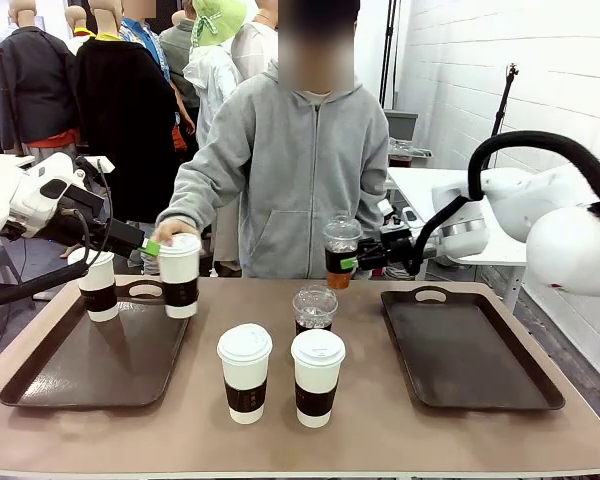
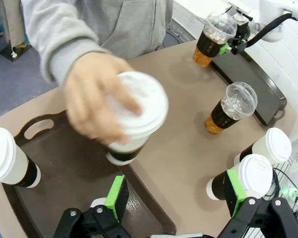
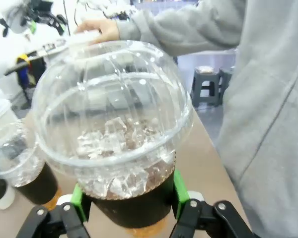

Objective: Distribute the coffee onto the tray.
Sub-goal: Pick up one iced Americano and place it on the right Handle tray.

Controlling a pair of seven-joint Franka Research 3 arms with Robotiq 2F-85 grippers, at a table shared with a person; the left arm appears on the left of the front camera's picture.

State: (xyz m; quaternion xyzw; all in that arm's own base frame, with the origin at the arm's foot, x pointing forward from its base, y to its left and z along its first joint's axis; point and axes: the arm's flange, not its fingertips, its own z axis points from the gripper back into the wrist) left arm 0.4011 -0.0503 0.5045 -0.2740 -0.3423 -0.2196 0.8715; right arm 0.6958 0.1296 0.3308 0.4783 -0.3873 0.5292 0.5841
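One clear dome-lidded cup [image 1: 341, 248] of dark drink hangs in the air well to the right of the left tray [image 1: 90, 370]. The right arm's fingers [image 1: 349, 263] are partly closed on its dark sleeve. The right wrist view adds the ice under its dome and a green pad pressed to each side of the sleeve. The second clear cup [image 1: 314, 308] stands on the surface [image 1: 380, 440] between the left tray and the right tray [image 1: 470, 360]. Two white paper cups [image 1: 244, 372] [image 1: 317, 377] stand side by side just off the left tray's right edge, on the robot's side. A third paper cup [image 1: 100, 288] stands in the left tray's far left corner. The fourth paper cup [image 1: 179, 278] is at that tray's far right rim under a person's hand [image 1: 175, 228]. The left wrist view shows the hand gripping its lid, but not whether the cup rests down. The left arm's fingers [image 2: 176, 196] are spread wide above the left tray and hold nothing.
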